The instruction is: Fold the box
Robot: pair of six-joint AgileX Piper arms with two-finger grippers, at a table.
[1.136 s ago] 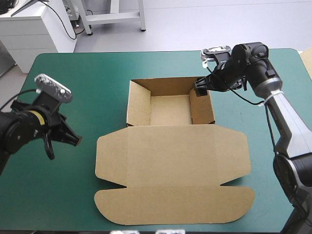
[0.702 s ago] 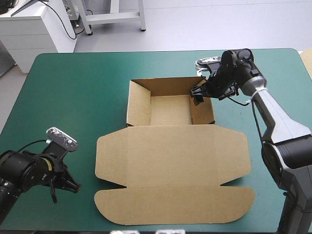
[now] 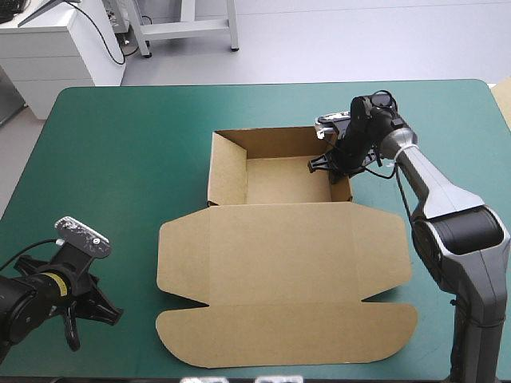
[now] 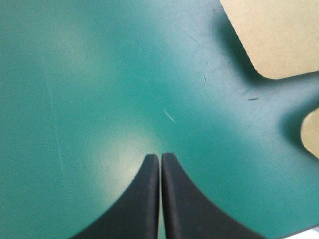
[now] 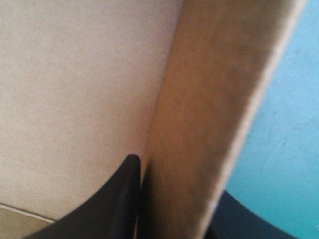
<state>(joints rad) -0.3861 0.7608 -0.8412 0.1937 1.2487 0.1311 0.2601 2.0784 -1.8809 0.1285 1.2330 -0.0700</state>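
Brown box (image 3: 279,263): R hand (image 3: 326,163) pinches right wall (image 3: 342,190), prob. to tuck it; L hand (image 4: 160,158) closed, empty, idle above tabletop (image 3: 120,159) near-left corner.

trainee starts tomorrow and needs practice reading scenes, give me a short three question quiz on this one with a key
1. True or false: the left gripper is shut on the box.
2. Which part of the box does the right gripper pinch? A) the right wall B) the near flap C) the far wall
3. Fill in the missing word: the lid lies ____ on the teal-green cover, while the tray's walls stand raised.

Key: 1. False: its fingers meet over bare cover, beside the lid. 2. A: one finger is inside the wall, the other outside. 3. flat
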